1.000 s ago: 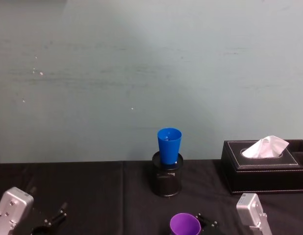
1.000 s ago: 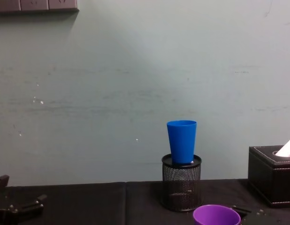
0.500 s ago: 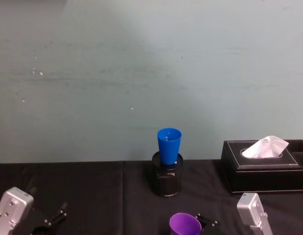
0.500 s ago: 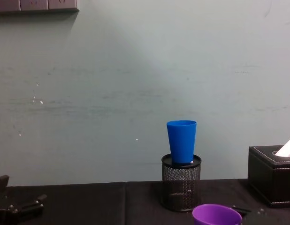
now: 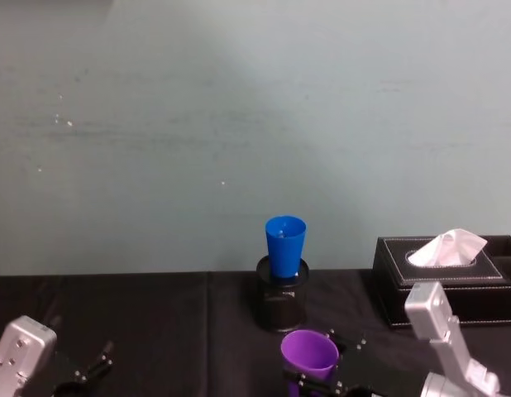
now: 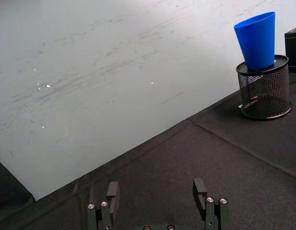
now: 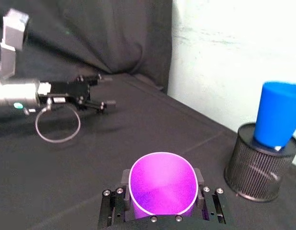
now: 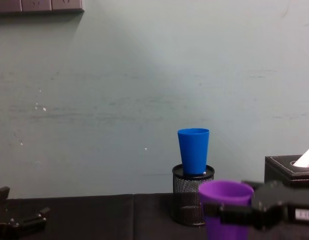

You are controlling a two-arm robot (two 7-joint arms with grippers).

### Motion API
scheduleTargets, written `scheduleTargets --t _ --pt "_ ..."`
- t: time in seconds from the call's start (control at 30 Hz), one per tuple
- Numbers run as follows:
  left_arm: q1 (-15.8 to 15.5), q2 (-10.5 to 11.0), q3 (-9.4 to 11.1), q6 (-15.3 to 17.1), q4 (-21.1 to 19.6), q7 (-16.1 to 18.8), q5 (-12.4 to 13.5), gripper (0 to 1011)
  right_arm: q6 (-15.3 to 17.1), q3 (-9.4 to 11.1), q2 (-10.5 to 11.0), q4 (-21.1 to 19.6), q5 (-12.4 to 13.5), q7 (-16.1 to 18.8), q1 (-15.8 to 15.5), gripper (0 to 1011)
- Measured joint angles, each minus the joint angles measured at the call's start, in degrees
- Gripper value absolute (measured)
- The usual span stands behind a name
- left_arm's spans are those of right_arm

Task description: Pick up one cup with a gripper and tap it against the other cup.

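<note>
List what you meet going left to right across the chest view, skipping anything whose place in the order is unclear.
left gripper, open and low at the left → blue cup, standing on the mesh pen holder → purple cup, clamped in the right gripper → tissue box

The base of the purple cup drops below the chest view's bottom edge. The right gripper clamped across it is a dark blur there, the pale label on it too smeared to read. Together they hide the right side of the mesh pen holder behind them. The foot of the blue cup rests in sight on top of that holder. Far right, the tissue box is cut by the edge. Near left, the body of the left gripper runs off the frame.
</note>
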Motion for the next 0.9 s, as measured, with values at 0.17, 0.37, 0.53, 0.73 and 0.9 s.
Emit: scheduleTargets --t 0.17,0.37,0.53,0.73,0.9 --pt "0.00 0.00 0.00 0.00 0.00 0.00 0.00 1000 3.75 0.23 1.55 -3.34 1.52 0.03 1.13 735" --pt "0.00 0.00 0.00 0.00 0.00 0.00 0.00 1000 6.64 -0.06 2.65 -5.32 2.84 0.25 3.30 735" --pt "0.00 0.00 0.00 0.00 0.00 0.00 0.00 1000 7.18 -0.18 2.69 -5.84 4.07 0.23 3.92 735" --pt "0.00 0.00 0.00 0.00 0.00 0.00 0.00 1000 6.68 -0.16 2.92 -6.44 5.49 -0.55 3.54 735" --pt "0.00 0.00 0.00 0.00 0.00 0.00 -0.01 1000 6.48 -0.12 2.97 -6.55 5.67 -0.79 3.35 735"
